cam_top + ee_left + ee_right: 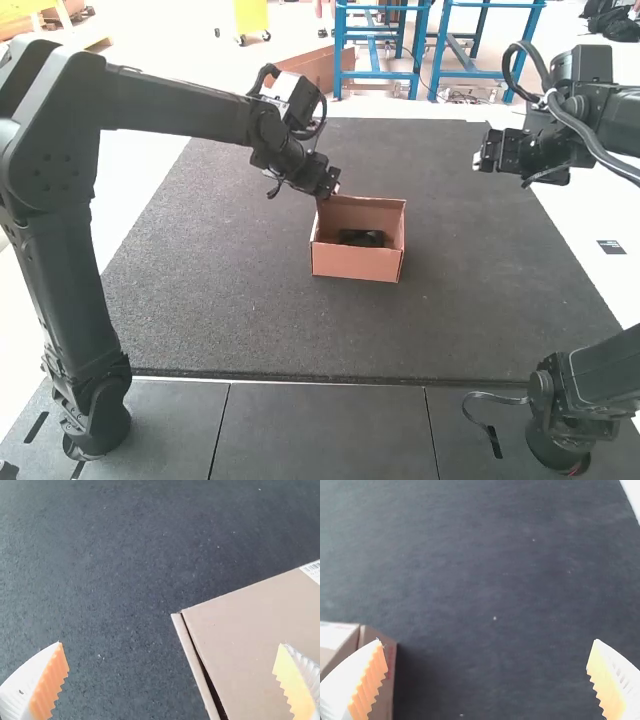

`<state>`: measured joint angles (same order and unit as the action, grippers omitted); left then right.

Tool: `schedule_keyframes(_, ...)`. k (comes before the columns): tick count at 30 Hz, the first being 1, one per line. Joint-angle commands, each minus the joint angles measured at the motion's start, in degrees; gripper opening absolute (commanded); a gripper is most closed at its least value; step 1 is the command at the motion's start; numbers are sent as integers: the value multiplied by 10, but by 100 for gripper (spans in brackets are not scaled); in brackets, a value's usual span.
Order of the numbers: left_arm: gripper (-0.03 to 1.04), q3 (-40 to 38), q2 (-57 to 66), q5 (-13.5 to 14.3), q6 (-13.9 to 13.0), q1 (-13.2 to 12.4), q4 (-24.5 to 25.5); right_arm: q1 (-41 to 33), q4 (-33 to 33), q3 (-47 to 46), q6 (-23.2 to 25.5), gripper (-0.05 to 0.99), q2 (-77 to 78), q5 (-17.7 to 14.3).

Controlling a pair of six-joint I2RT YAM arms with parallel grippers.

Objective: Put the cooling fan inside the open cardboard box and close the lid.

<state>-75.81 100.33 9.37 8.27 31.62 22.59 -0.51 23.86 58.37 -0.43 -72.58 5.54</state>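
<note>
Cooling fan (362, 237): a dark shape low inside the cardboard box (357, 262); its outline is hard to make out, and the near wall cuts off its lower part.
Box: top open, standing near the middle of the black mat (200, 260) that covers the bench (320, 430).
Left gripper (328, 186): at the box's far left corner, just above the rim; the high view does not show whether it touches.
Left fingers: spread wide in the left wrist view, white and ribbed with orange pads. One (45, 685) is over bare mat, and the other (296, 680) is over a flat cardboard panel (250, 645).
Seen closer: the left wrist view shows a narrow strip and a dark gap along that panel's edge.
Right gripper (484, 155): held high, right of and beyond the box, well apart from it.
Right fingers: spread wide over mat. One (362, 685) overlaps a cardboard corner (392, 690) that is cut off at the view's edge.
In the way: the left arm's wrist hangs over the mat beside the far left corner.
</note>
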Motion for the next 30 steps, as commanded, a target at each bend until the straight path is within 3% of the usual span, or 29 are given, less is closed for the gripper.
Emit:
schedule_keyframes(1,97,17,-8,-12,16,5,-15,4,0,-3,6,92,1,19)
schedule_keyframes(7,97,63,-2,-11,14,5,-66,4,15,-4,5,92,0,32)
schedule_keyframes(23,97,107,57,-10,11,2,-113,3,34,-4,4,92,0,41)
schedule_keyframes(28,97,83,32,-11,15,1,-97,4,34,-4,6,92,3,41)
schedule_keyframes(30,97,55,-2,-11,19,-2,-75,2,30,-4,44,92,5,35)
